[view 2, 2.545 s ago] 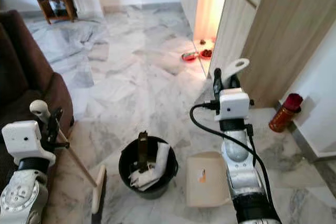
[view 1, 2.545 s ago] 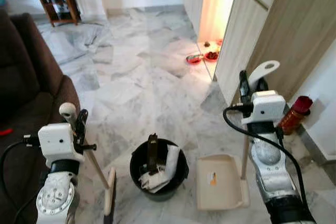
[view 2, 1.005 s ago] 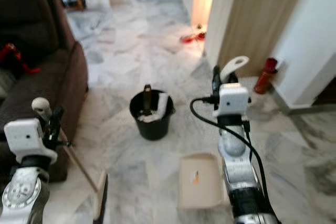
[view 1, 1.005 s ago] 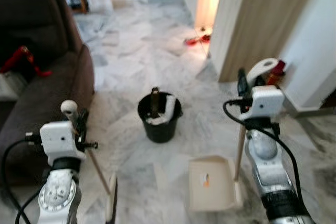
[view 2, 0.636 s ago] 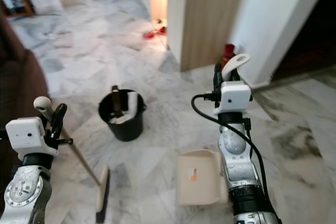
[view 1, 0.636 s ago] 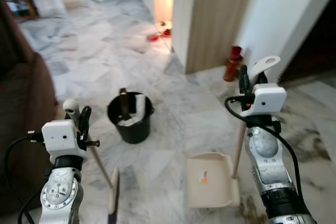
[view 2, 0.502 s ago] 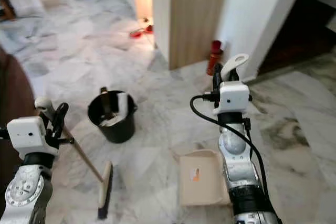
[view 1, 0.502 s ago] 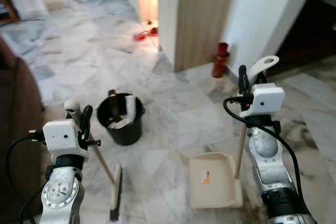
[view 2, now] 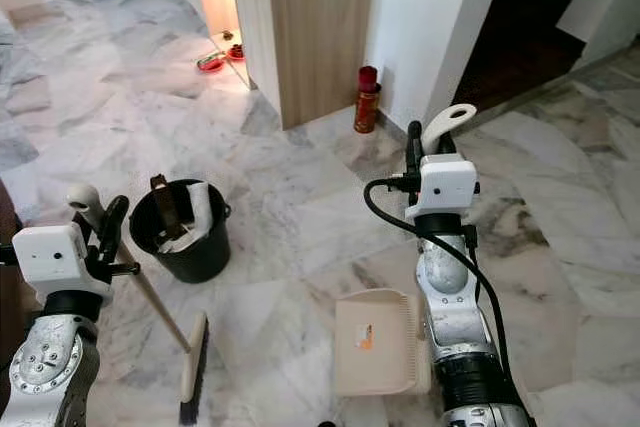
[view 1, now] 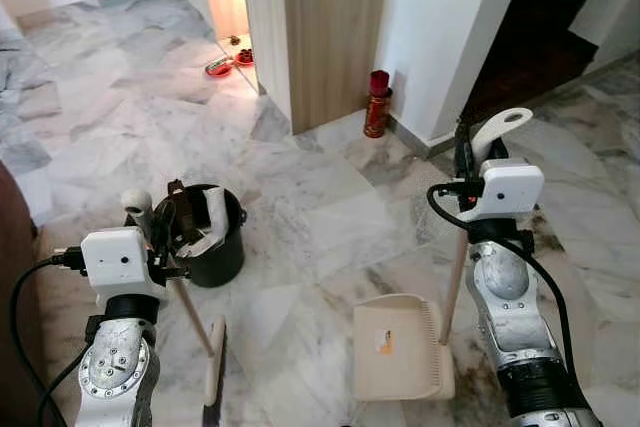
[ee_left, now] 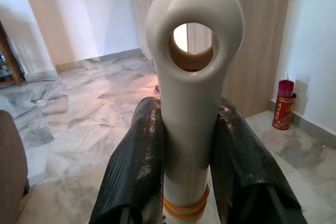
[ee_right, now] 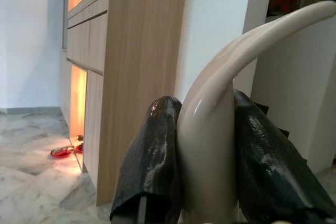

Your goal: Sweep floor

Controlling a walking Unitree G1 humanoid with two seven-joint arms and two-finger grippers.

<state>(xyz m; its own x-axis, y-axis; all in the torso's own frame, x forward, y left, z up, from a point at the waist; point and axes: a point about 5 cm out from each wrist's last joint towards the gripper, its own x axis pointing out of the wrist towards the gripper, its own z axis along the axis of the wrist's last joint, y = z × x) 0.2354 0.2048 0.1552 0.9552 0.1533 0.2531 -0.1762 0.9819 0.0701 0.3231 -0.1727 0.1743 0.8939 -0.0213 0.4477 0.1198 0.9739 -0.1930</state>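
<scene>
Left gripper clamped on broom handle, head angled to floor for sweeping; right gripper clamps dustpan handle, dustpan flat to catch debris.

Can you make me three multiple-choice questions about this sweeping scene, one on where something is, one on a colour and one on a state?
1. Where does the red canister stand?
A. On the floor at the foot of the white wall, beside the wooden cabinet
B. Inside the bucket
C. On the dustpan

2. What colour is the bucket?
A. Red
B. Black
C. White

3. What is the left gripper doing?
A. Hanging open
B. Shut on the bucket's rim
C. Shut on the broom handle

Answers:
1 A, the canister stands on the marble by the wall.
2 B, its wall and rim are black.
3 C, both black fingers press the cream handle; the right gripper likewise clamps the dustpan handle.
</scene>
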